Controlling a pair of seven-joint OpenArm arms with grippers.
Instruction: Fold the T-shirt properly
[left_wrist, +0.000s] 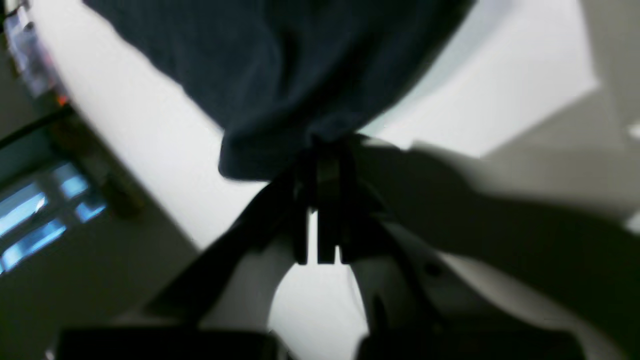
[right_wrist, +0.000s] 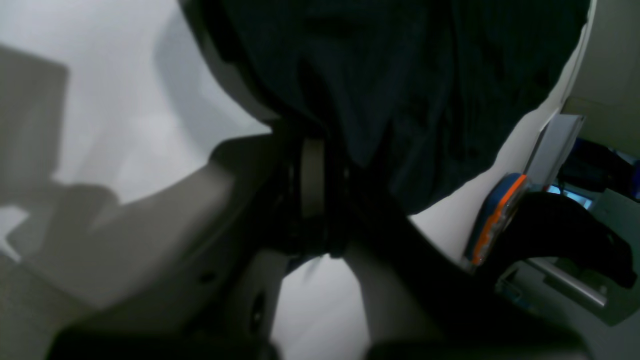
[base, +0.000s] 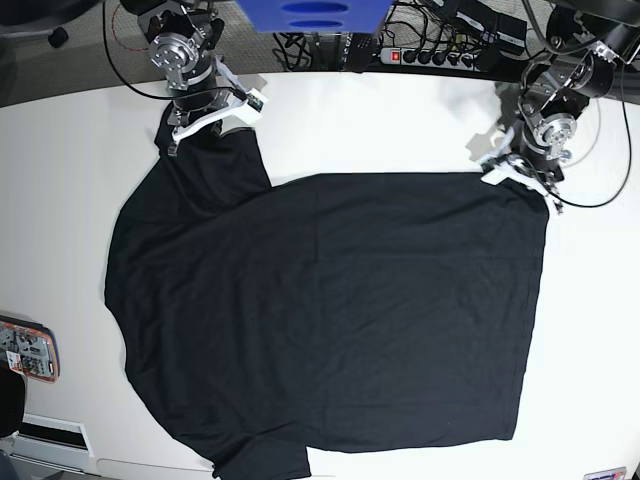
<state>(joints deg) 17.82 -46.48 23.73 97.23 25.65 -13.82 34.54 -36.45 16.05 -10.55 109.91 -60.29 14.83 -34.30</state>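
1. T-shirt (base: 330, 300) lies spread on the white surface (base: 60, 160), body unfolded; landmark for what follows.
2. Left fingers (base: 535, 178) closed on cloth at the T-shirt's far corner, robot's left.
3. Right fingers (base: 205, 120) closed on its cloth at the far edge, robot's right.
4. Progress, my judgement: both grips made, edges partly straightened; folds across the T-shirt's body all remain.

On my base view, the left arm (base: 572, 95) and the right arm (base: 185, 45) are both showing dark, skeletal linkages with pale metallic-looking parts, and each is trailing a thin black cable (base: 625, 110) in a loose loop. I'm seeing white, angular pieces (base: 247, 98) flaring out near their ends, while the wrist views are giving me blurred, black, tapering fingers (left_wrist: 325, 200).
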